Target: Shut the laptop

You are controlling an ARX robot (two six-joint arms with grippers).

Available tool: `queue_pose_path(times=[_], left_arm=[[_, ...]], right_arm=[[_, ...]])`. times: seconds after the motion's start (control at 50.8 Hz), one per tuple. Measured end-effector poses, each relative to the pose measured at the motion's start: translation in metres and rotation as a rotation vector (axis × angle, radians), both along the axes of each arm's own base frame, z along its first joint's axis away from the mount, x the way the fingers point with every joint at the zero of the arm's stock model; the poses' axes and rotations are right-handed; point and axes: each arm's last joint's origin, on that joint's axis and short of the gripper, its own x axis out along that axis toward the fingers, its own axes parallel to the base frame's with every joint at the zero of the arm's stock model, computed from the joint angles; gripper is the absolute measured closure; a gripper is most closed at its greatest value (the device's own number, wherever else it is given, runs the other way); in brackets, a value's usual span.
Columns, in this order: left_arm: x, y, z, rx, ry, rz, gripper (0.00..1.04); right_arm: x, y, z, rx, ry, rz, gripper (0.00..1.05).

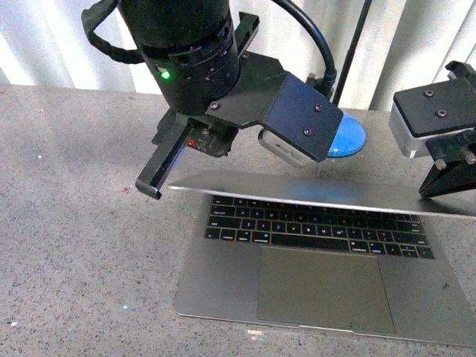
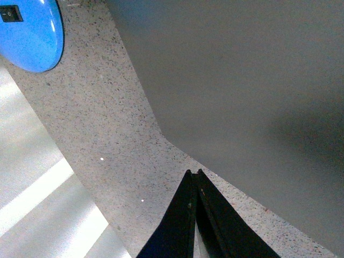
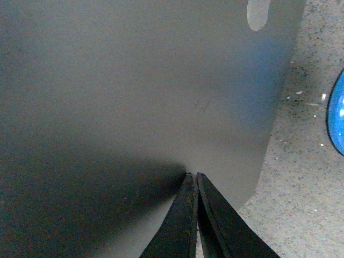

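Speckled counter (image 1: 74, 223) bears laptop (image 1: 320, 286), blue disc (image 1: 348, 140) behind it.

The laptop (image 1: 223, 275) is finished in plain grey-silver, and its keys (image 1: 312, 227) are black. The table (image 1: 82, 245) is patterned in grey, flecked with dark and white specks. A disc (image 1: 348, 140) is coloured glossy blue. The left gripper (image 2: 196, 174) and right gripper (image 3: 192, 176) are coloured black.

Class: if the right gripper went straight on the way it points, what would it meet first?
The lid of the laptop: the shut right gripper points straight at it and seems almost to touch it.
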Motion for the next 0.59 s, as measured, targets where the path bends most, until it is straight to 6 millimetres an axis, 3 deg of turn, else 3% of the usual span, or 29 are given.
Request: queue_pose_path(times=[0.59], left_arm=[[-0.024, 0.003, -0.046, -0.03, 0.072, 0.008, 1.01]], right_arm=[[-0.018, 0.0, -0.039, 0.032, 0.044, -0.002, 1.02]])
